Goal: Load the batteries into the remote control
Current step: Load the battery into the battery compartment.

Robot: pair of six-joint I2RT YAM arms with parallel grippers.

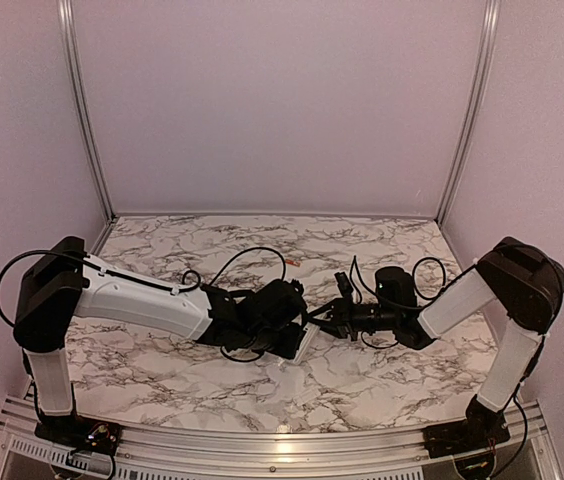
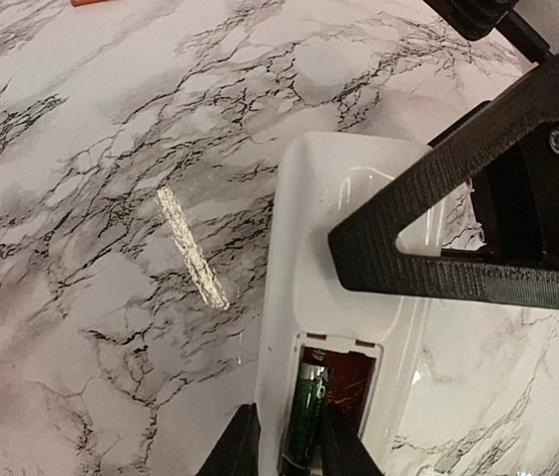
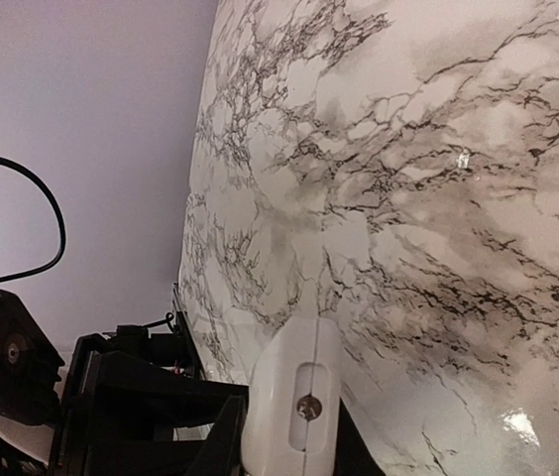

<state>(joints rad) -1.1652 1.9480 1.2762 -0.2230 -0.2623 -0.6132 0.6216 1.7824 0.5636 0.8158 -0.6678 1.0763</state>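
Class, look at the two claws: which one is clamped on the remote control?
The right claw, shut on the end of the remote control. The left claw only straddles the green battery lying in the open compartment.

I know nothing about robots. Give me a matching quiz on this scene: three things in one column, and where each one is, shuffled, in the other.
1. green cylindrical battery
2. flat white plastic remote control
3. left gripper

A. clamped at one end by the right gripper
B. fingers on either side of the battery
C. lying in the remote's open recess

Pairs: 1-C, 2-A, 3-B
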